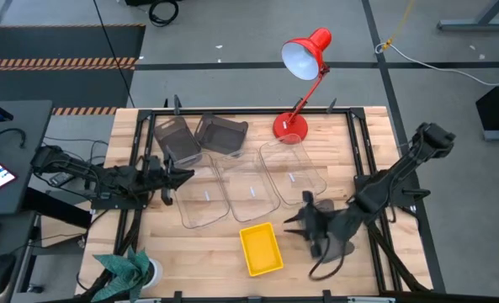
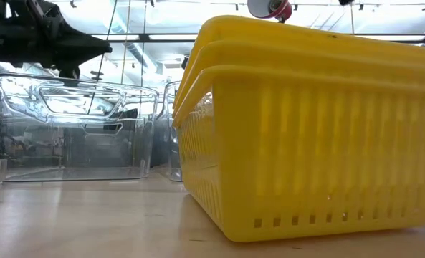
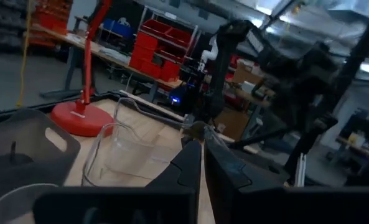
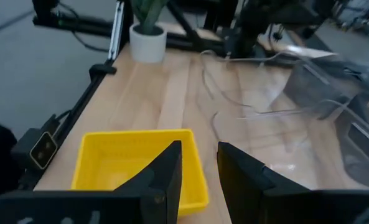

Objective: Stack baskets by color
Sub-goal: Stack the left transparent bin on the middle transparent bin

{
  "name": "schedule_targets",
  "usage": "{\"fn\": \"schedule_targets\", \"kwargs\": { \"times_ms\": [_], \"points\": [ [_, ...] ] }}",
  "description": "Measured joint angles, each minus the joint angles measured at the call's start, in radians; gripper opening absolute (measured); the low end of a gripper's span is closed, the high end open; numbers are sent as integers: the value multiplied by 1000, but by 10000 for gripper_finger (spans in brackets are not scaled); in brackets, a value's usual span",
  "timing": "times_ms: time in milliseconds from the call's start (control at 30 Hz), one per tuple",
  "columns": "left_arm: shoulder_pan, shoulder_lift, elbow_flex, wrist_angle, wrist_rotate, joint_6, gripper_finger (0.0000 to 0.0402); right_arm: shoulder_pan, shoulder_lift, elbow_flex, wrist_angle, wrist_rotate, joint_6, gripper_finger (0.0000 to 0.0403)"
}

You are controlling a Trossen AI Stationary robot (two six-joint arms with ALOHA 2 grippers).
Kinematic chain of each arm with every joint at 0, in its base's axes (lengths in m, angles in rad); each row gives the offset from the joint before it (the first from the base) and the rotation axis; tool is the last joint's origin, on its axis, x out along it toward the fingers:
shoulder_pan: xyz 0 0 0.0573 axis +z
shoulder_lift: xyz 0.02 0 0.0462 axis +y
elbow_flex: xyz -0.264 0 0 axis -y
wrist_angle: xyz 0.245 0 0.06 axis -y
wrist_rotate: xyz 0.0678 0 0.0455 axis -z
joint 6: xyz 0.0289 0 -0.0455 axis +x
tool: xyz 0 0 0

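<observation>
Bright yellow baskets [image 1: 260, 248] sit nested in one stack, with slots in their sides. The stack is far from the red lamp [image 1: 302, 63], on the near side of three clear baskets [image 1: 251, 186]. The right gripper [image 1: 302, 220] waits just beside the stack, fingers apart, holding nothing. The left gripper [image 1: 184, 175] is closed beside a clear basket. Two grey baskets [image 1: 200, 135] sit near the lamp on the wooden table [image 1: 333, 143].
</observation>
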Motion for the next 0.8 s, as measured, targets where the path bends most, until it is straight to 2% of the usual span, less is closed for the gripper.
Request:
{"fn": "schedule_targets", "kwargs": {
  "times_ms": [133,233,433,500,667,800],
  "points": [
    [13,9,120,-219,24,-53,19,-32,-107,-115,71,0,-35,107],
    [12,59,227,-420,88,-93,17,-50,-179,-158,78,-1,-38,107],
    [6,202,387,-513,297,-62,29,-50,-289,-173,49,-3,-97,107],
    [-12,249,431,-559,330,-60,42,-44,-322,-173,52,-2,-126,107],
    [-78,358,520,-696,345,-90,78,-39,-370,-173,43,60,-166,107],
    [-140,449,598,-840,336,-150,92,-39,-387,-173,30,120,-181,107]
  ]
}}
